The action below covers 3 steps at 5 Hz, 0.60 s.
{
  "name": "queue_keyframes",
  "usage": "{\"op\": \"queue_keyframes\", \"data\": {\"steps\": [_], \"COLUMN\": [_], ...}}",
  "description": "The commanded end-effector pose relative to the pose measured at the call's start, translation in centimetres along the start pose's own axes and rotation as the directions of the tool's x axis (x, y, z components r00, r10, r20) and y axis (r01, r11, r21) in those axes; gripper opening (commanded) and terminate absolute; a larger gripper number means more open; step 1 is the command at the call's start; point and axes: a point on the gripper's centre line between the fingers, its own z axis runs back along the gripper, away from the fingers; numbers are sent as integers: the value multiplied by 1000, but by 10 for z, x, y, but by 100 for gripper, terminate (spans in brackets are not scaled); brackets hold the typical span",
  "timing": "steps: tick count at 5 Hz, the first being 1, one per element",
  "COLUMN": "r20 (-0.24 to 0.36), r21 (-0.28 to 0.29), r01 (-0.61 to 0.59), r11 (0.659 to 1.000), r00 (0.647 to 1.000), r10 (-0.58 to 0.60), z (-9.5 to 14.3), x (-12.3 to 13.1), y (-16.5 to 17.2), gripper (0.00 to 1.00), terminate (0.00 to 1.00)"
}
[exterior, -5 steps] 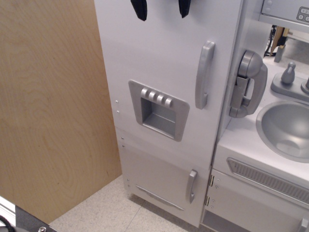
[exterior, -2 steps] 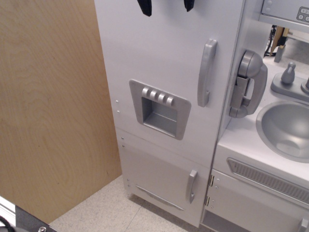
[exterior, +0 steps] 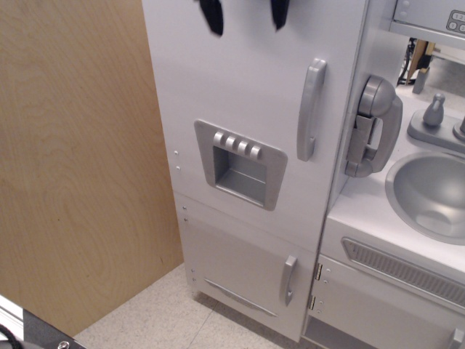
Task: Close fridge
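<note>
The fridge (exterior: 247, 87) is a tall white toy-kitchen cabinet filling the middle of the view. Its big door lies flat against the cabinet, with a grey vertical handle (exterior: 311, 109) at its right and a grey dispenser panel (exterior: 240, 164) in the middle. No shelves show. My gripper (exterior: 245, 14) is at the top edge, in front of the upper door. Only its two black fingertips (exterior: 212, 16) show, spread apart with nothing between them.
A shorter white door with a small grey handle (exterior: 288, 279) sits below the big door. To the right are a grey toy phone (exterior: 374, 125), a grey sink (exterior: 429, 193) and a tap (exterior: 434, 110). A wooden panel (exterior: 80, 160) stands at the left.
The fridge door shifted slightly to the right and settled flat. My fingertips rose, then dropped back a little and blurred.
</note>
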Motion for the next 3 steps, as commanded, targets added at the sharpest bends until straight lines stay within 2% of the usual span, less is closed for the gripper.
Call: {"op": "queue_keyframes", "data": {"steps": [1,2,3], "r20": [55,0,0], "r21": [-29,-6,-6], "r01": [152,228,228], "r11": [988,974,974], "r00": [987,974,974], "r10": [-151,-228,-228], "z": [32,41,41], "x": [-52,-75,-75], "y": [28,37,37], "gripper": [100,100,100], "terminate": [0,0,100]}}
